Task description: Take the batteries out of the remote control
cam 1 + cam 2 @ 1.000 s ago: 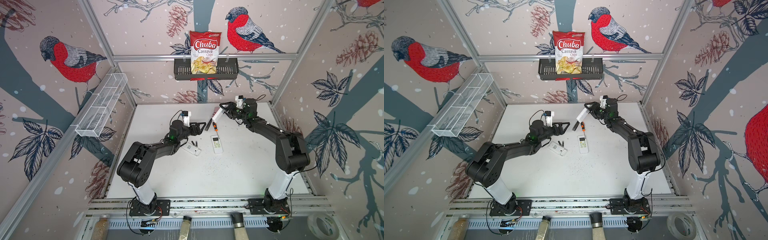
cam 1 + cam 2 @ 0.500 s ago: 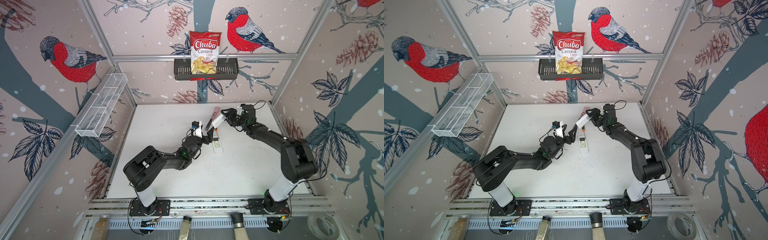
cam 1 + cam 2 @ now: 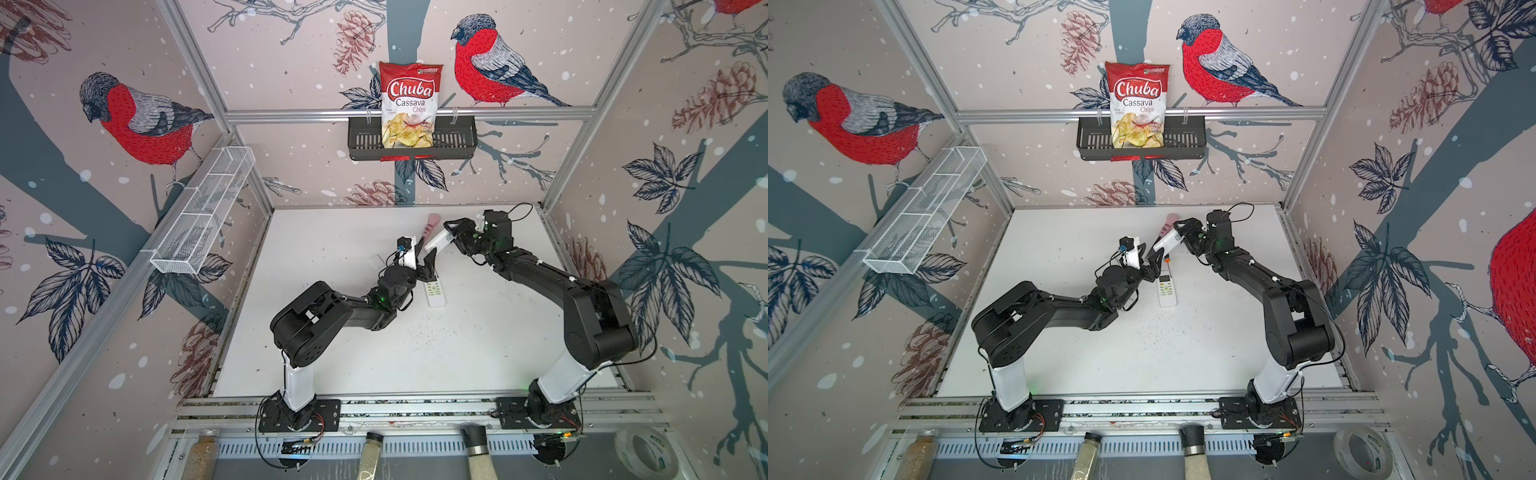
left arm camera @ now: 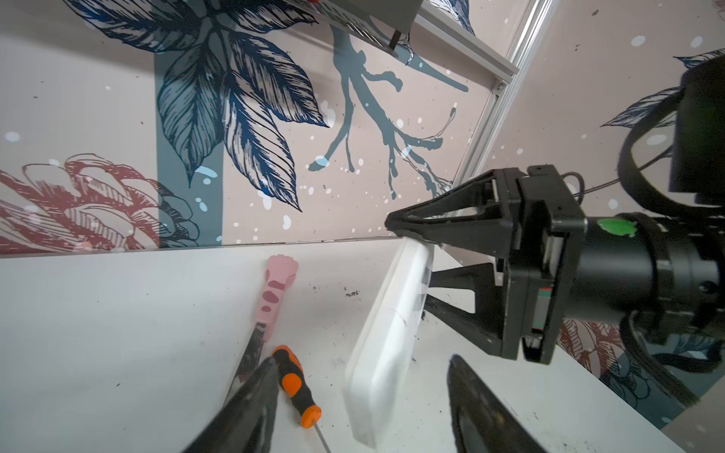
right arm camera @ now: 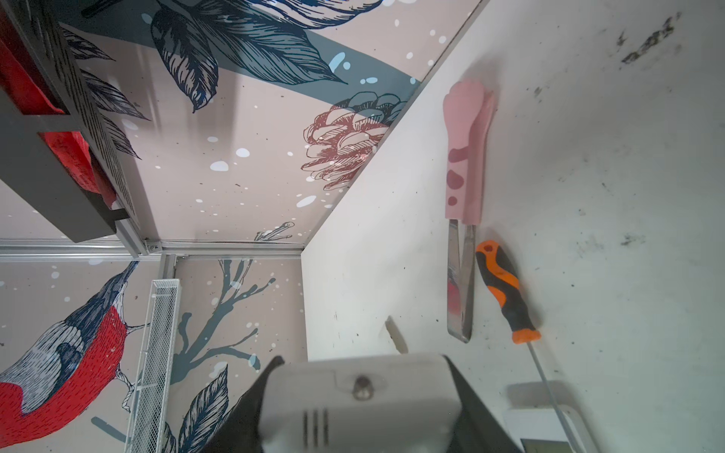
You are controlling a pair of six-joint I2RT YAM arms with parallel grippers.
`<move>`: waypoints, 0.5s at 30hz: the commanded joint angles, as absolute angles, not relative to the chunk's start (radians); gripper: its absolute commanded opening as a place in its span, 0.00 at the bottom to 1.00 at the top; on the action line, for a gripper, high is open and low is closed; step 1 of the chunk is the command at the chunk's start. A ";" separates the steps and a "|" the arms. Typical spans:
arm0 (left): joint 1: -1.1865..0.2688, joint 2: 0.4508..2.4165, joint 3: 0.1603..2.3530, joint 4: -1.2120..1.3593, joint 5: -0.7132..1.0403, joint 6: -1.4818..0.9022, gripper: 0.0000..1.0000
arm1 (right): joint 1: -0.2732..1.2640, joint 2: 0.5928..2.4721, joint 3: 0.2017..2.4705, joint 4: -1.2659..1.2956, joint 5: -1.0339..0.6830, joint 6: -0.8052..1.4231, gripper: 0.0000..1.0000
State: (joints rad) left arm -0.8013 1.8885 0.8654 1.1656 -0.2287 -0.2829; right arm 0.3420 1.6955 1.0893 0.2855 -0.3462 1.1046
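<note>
The right gripper (image 4: 412,262) is clamped on one end of a white remote (image 4: 386,345) and holds it tilted in the air over the back half of the table (image 3: 332,249), as both top views show. A small label on the remote's side (image 3: 445,238) is too small to read. The left gripper (image 4: 363,364) stands open, one finger on each side of the remote's free lower end, with a gap showing on both sides. The batteries cannot be made out in any view.

Below the grippers, near the middle of the table, a second remote (image 3: 435,291) lies flat with its buttons up; its print is unreadable. Toward the back edge lie pink-handled tongs (image 5: 465,157) and, just beside their metal arms, an orange-and-black screwdriver (image 5: 506,290).

On the back wall a black basket (image 3: 457,141) holds a red-and-white bag (image 3: 409,104) marked "Chuba Cassava Chips".
</note>
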 commanded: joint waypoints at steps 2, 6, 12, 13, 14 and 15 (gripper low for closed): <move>-0.804 1.926 0.901 1.181 -0.181 -0.302 0.60 | 0.342 1.710 1.105 0.320 -0.360 1.101 0.28; -0.802 1.955 0.921 1.180 -0.183 -0.311 0.50 | 0.342 1.716 1.099 0.326 -0.371 1.098 0.27; -0.802 1.979 0.955 1.158 -0.186 -0.309 0.33 | 0.338 1.710 1.086 0.351 -0.383 1.109 0.27; -0.802 1.979 0.956 1.157 -0.189 -0.310 0.32 | 0.337 1.710 1.084 0.353 -0.384 1.109 0.27; -0.802 1.980 0.958 1.160 -0.193 -0.310 0.30 | 0.336 1.709 1.085 0.354 -0.384 1.109 0.27; -0.802 1.987 0.952 1.187 -0.194 -0.307 0.29 | 0.335 1.709 1.084 0.355 -0.386 1.111 0.26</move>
State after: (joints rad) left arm -0.8013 1.9774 0.9485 1.1526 -0.2001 -0.3077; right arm 0.3355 1.7149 1.0843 0.3050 -0.3649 1.1015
